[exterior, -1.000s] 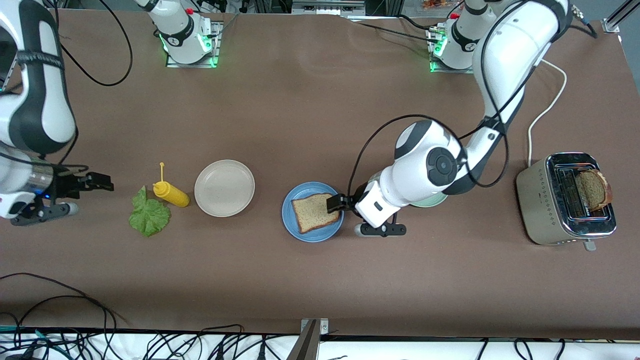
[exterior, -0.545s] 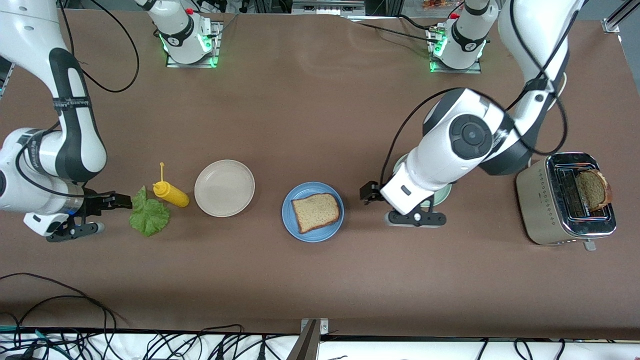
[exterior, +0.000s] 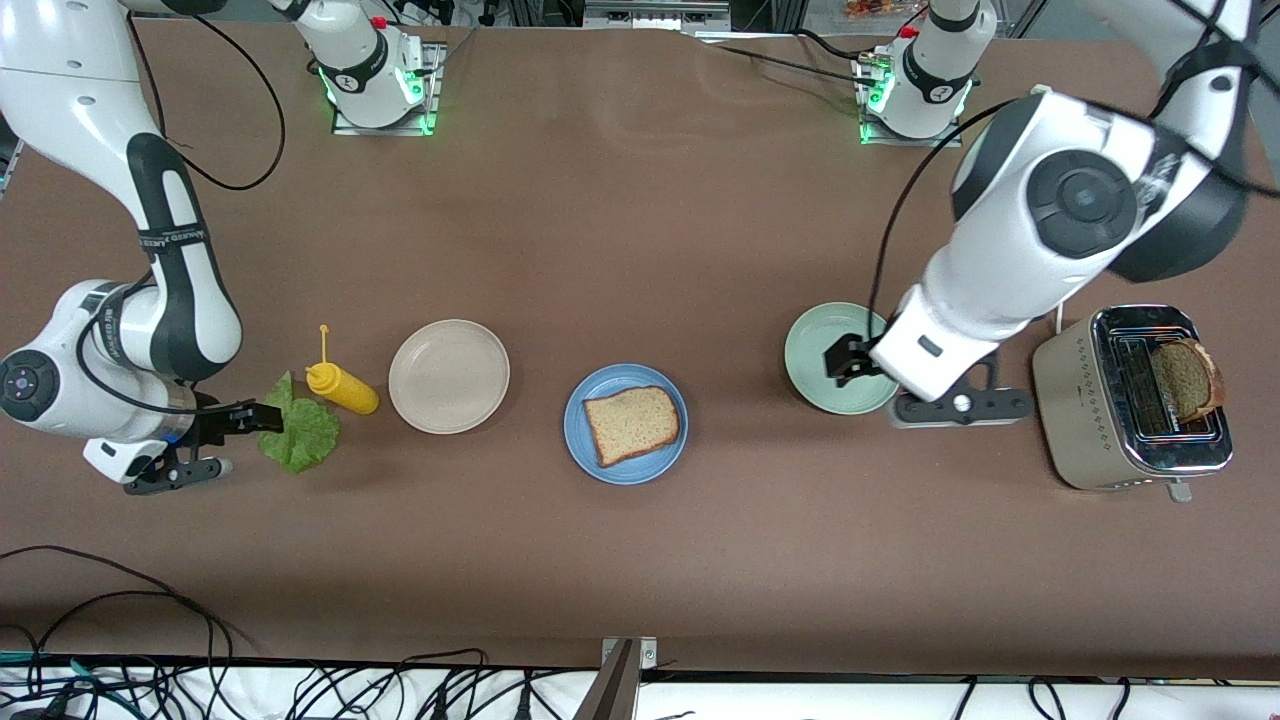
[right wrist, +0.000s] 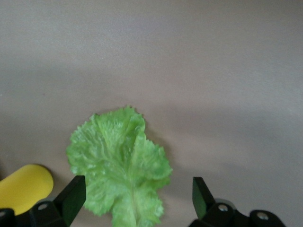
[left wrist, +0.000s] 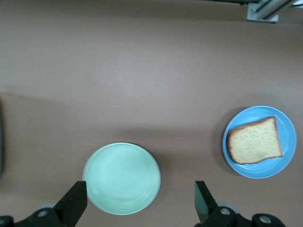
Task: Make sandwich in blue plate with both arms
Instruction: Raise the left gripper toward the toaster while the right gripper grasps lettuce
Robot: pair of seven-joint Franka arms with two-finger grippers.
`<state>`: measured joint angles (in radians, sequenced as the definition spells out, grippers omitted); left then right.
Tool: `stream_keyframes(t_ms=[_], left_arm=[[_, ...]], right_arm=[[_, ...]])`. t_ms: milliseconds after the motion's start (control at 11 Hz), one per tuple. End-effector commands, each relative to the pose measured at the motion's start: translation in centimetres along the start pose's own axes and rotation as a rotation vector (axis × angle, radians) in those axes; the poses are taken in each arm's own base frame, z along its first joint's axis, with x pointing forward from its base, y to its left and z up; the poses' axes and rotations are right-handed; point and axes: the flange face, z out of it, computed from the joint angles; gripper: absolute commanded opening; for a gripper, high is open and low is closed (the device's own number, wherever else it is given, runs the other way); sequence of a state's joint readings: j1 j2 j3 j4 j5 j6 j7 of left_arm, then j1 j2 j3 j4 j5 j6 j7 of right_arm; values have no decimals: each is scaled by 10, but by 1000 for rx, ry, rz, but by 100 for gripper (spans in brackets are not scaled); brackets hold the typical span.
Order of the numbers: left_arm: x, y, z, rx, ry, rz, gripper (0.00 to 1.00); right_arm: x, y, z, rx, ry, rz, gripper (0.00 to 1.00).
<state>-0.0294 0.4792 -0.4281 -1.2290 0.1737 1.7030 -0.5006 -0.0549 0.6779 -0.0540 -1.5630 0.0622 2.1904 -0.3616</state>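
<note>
The blue plate (exterior: 625, 424) lies near the middle of the tabletop (exterior: 640, 560), a little toward the edge nearest to the front camera. On it lies one slice of brown bread (exterior: 631, 424), flat and uncovered. The lettuce leaf (exterior: 300, 428) is on the bare tabletop toward the right arm's end, well apart from the blue plate; in the front view part of its edge is covered by the right claw (exterior: 262, 417). The right wrist view shows most of the leaf, with the two fingers spread on either side of it and not touching it, so this claw is released. A yellow squeeze bottle (exterior: 342, 387) lies on its side just beside the leaf; in the right wrist view only its rounded end shows. Between the bottle and the blue plate stands a beige plate (exterior: 449, 376), with nothing in it.

Toward the left arm's end a pale green plate (exterior: 825, 352) carries no food; the left arm's wrist hides part of its rim in the front view. The left claw (exterior: 845, 360) hangs over this plate, its fingers wide apart and holding nothing. A second slice of dark bread (exterior: 1185, 378) stands in a slot of the silver toaster (exterior: 1135, 398) near the end edge of the tabletop; its lower part is hidden inside the slot. The right arm bends low with its wrist close to the tabletop; the left arm's big elbow joint is raised above the toaster.
</note>
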Motion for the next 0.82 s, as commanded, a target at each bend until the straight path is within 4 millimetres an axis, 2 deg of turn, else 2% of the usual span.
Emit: stream_keyframes(t_ms=[0,273,545,636,727], left_arm=[[-9,-48,-43,50,24,15,100],[-13,-81,-63,75,15,44,100],[-10,-137,-73,41,-24,65,100],[-13,-149,-78,50,-21,79,100],[-14,-161,-79,57,-22,80,100]], right_arm=[[7,-6,27,27,32,-8,100],[8,-6,48,24,34,-8,100],[8,-6,59,19,37,-14,97],[8,-5,61,18,36,-16,84],[8,-5,60,17,34,-20,59]])
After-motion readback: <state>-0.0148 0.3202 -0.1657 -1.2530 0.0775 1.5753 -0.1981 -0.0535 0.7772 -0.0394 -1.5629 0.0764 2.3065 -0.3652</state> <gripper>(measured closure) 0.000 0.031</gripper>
